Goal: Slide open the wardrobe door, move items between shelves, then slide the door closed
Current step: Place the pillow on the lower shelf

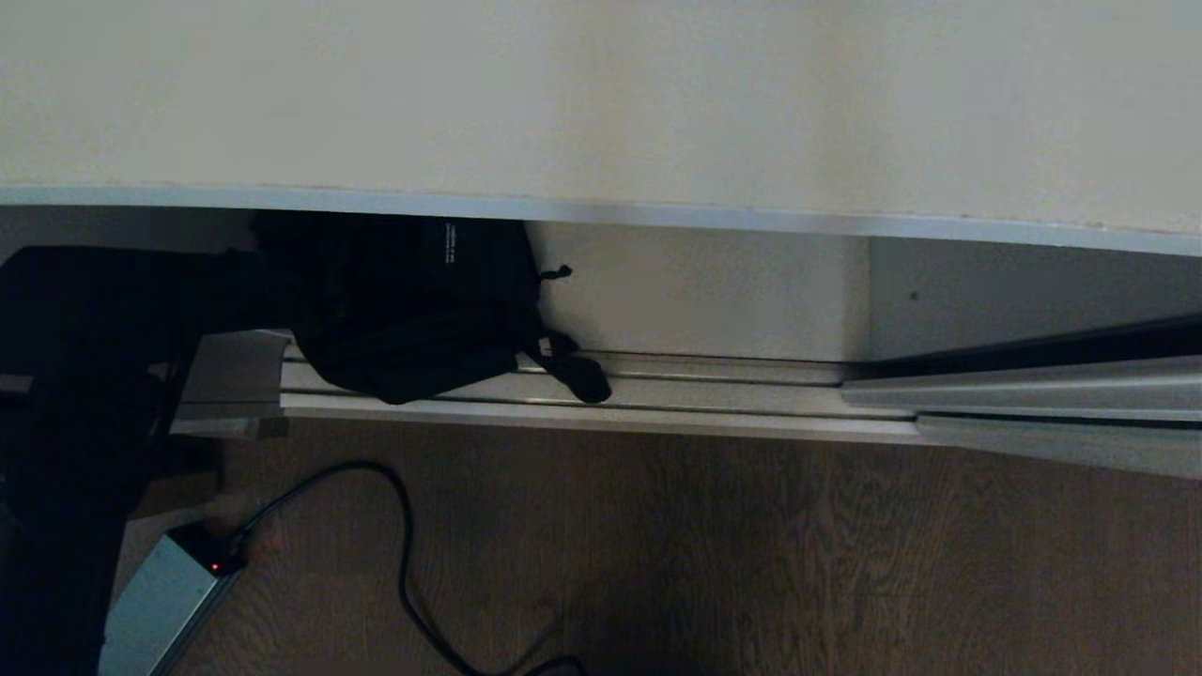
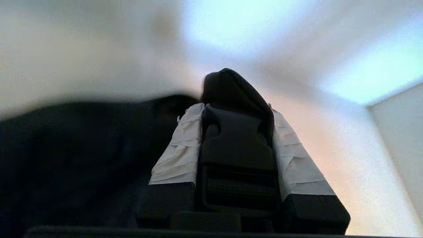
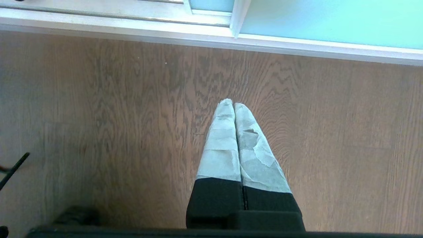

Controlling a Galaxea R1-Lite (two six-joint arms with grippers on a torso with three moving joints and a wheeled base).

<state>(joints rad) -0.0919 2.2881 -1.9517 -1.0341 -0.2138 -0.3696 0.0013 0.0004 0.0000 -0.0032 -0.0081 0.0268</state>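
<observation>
A black fabric bag (image 1: 413, 310) with a small white label hangs just under the front edge of a white shelf (image 1: 601, 103), its lower part and a strap drooping over the floor track (image 1: 714, 394). My left arm (image 1: 84, 376) reaches in from the left to the bag. In the head view the gripper itself is lost against the black fabric. The left wrist view shows my left gripper (image 2: 234, 110) shut on the bag's black plastic buckle (image 2: 236, 145), with the bag's body (image 2: 66, 158) beside it. My right gripper (image 3: 234, 104) is shut and empty, pointing at the wooden floor near the sliding wardrobe door (image 3: 330, 19).
A black cable (image 1: 404, 554) curls over the wooden floor (image 1: 751, 563) to a grey box (image 1: 160, 601) with a red light at the lower left. White wardrobe interior (image 1: 704, 291) shows behind the track. The door's cream frame (image 3: 238, 16) borders the track.
</observation>
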